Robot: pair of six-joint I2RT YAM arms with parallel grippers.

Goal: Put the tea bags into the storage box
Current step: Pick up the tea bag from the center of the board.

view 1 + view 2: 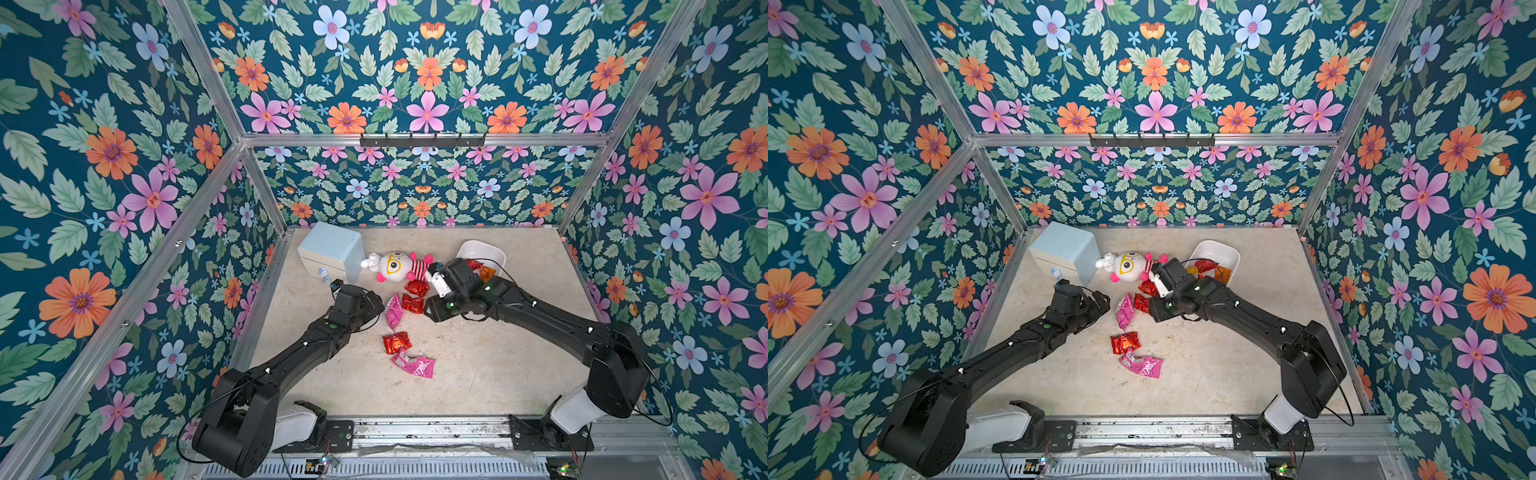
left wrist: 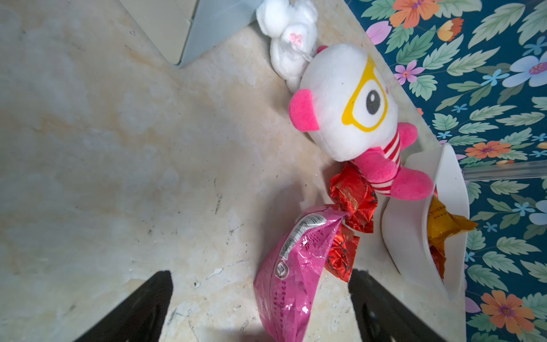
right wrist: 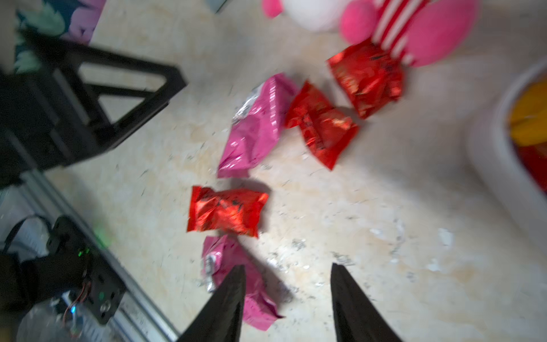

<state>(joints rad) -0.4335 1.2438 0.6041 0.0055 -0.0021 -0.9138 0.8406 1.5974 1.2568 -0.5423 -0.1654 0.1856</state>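
Pink sachet (image 2: 291,275) beyond left tool (image 2: 260,274) jaws

The storage box (image 1: 484,250) sat at one o'clock on the table (image 1: 498,353) in both top views: white, shallow, round-cornered, upright, no lid on. Several tea bags (image 1: 487,273) were in it, orange-yellow and red side by side, partly hidden. Five more lay loose, all crinkly foil. Two reds (image 1: 417,287) touched each other at twelve o'clock, just off the box's eight. A pink sachet (image 1: 393,311) touched them at their seven. Down towards six o'clock a lone red (image 1: 396,343) lay just beside a second pink (image 1: 415,365), well apart from the box.
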